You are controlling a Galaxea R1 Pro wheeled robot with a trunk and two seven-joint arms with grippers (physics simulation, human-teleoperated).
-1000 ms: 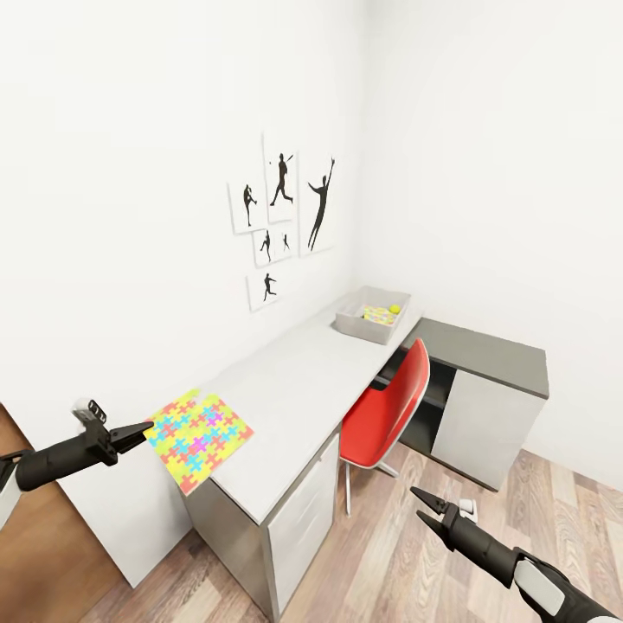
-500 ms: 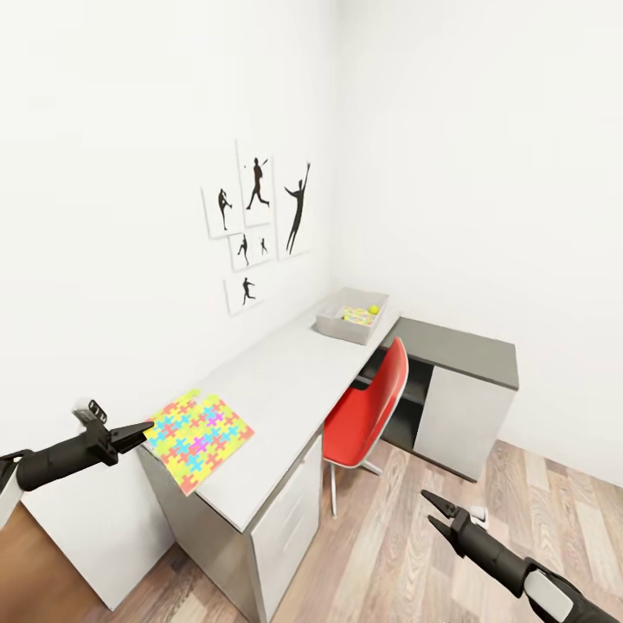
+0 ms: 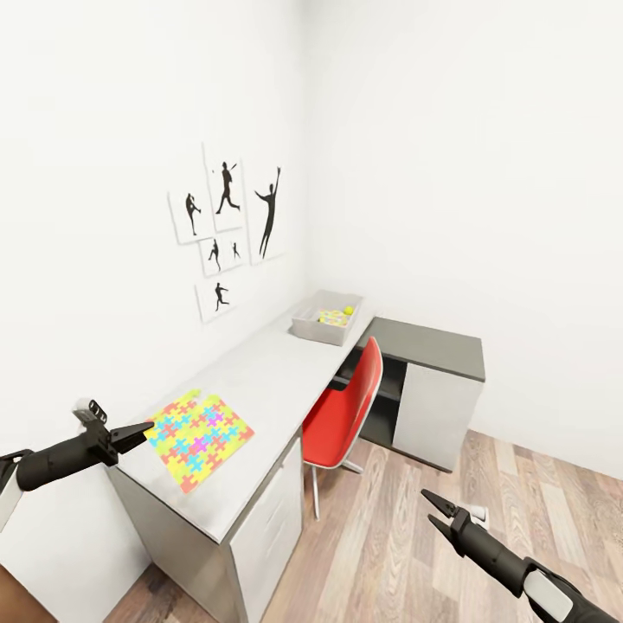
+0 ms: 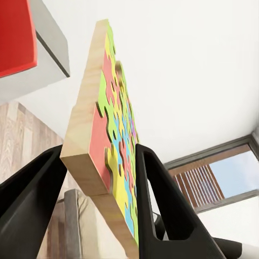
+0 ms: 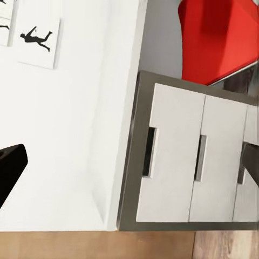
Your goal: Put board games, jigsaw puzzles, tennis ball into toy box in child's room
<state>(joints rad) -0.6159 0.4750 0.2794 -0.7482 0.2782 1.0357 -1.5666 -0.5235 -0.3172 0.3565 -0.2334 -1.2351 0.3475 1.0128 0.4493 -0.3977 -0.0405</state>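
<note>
My left gripper (image 3: 147,427) is shut on the edge of a jigsaw puzzle (image 3: 199,438), a thin flat board in yellow, pink, blue and orange, held level above the near end of the pale table (image 3: 260,381). In the left wrist view the puzzle (image 4: 110,135) sits between both fingers of the left gripper (image 4: 100,156). At the table's far end stands the grey toy box (image 3: 305,326) with the tennis ball (image 3: 348,309) and a colourful flat piece (image 3: 329,317) inside. My right gripper (image 3: 434,509) hangs open over the wood floor, holding nothing.
A red chair (image 3: 346,415) stands at the table's front, next to the lower dark grey cabinet (image 3: 433,346). White drawers (image 5: 172,162) fill the table's near end. Silhouette pictures (image 3: 227,229) hang on the wall behind. Wood floor (image 3: 389,554) lies open to the right.
The whole picture has slid left, so the camera has moved. The puzzle stays in my left gripper, now over more of the table. The right gripper stays open.
</note>
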